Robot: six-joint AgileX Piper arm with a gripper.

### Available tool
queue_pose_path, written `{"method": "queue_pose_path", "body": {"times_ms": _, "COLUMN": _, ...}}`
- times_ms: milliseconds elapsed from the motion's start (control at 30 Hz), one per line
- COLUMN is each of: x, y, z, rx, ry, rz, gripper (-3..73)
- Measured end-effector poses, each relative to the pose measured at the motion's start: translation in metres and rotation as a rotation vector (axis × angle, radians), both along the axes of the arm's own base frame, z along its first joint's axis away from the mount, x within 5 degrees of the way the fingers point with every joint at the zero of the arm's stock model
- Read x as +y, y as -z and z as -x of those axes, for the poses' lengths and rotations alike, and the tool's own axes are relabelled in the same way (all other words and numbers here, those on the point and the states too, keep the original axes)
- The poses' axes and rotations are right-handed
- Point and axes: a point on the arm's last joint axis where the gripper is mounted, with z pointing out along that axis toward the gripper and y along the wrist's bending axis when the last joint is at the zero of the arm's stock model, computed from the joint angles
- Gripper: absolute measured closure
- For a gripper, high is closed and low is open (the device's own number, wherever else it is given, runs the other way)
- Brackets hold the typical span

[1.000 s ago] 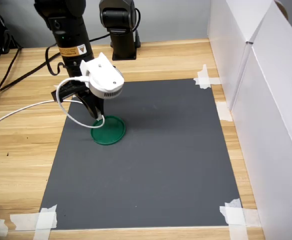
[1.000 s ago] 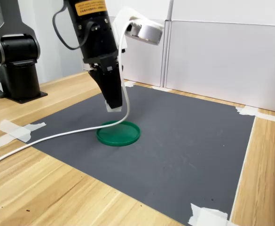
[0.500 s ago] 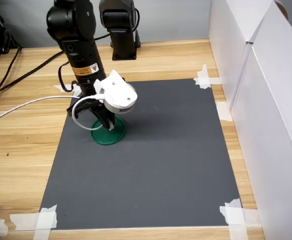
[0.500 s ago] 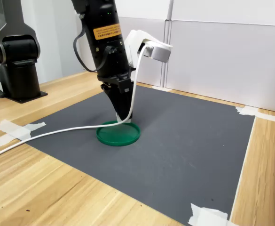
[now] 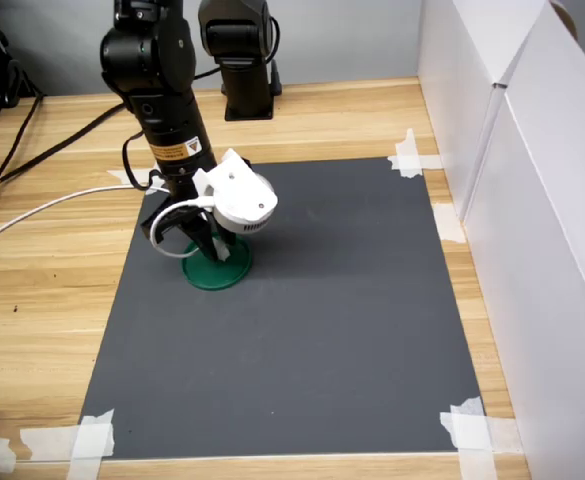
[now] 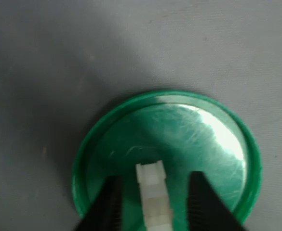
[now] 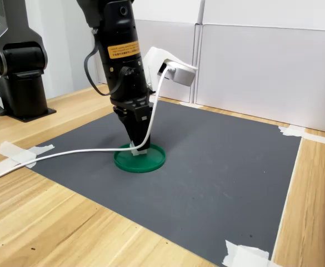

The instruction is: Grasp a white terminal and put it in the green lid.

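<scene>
First exterior view: high, looks down at whole dark grey rectangular mat (image 5: 302, 300), from its front edge. Second exterior view: low, near table level, looks across mat (image 7: 218, 178) from side. Wrist view: very near, looks down on flat round dark-green plastic lid (image 6: 218, 144). All three share lid (image 5: 234, 272) (image 7: 154, 161).

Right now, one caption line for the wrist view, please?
Tool over the green lid, white terminal between its fingers, gaps showing either side.
</scene>
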Motion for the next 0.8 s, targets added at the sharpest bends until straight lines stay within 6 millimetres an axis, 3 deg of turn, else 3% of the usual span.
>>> {"method": "queue_pose_path", "body": {"times_ms": 167, "x": 0.0, "y": -0.008, "z": 0.0, "rx": -0.041, "ry": 0.012, "rz": 0.0, "gripper": 18.9}}
{"method": "queue_pose_path", "body": {"times_ms": 400, "x": 0.003, "y": -0.063, "z": 0.012, "rx": -0.272, "ry": 0.056, "rz": -0.026, "gripper": 21.0}}
{"method": "queue_pose_path", "body": {"times_ms": 533, "x": 0.005, "y": -0.094, "z": 0.032, "rx": -0.387, "ry": 0.061, "rz": -0.028, "gripper": 30.3}}
{"method": "queue_pose_path", "body": {"times_ms": 733, "x": 0.008, "y": -0.122, "z": 0.07, "rx": -0.561, "ry": 0.096, "rz": -0.047, "gripper": 60.8}}
{"method": "queue_pose_path", "body": {"times_ms": 800, "x": 0.009, "y": -0.127, "z": 0.083, "rx": -0.616, "ry": 0.124, "rz": -0.059, "gripper": 67.3}}
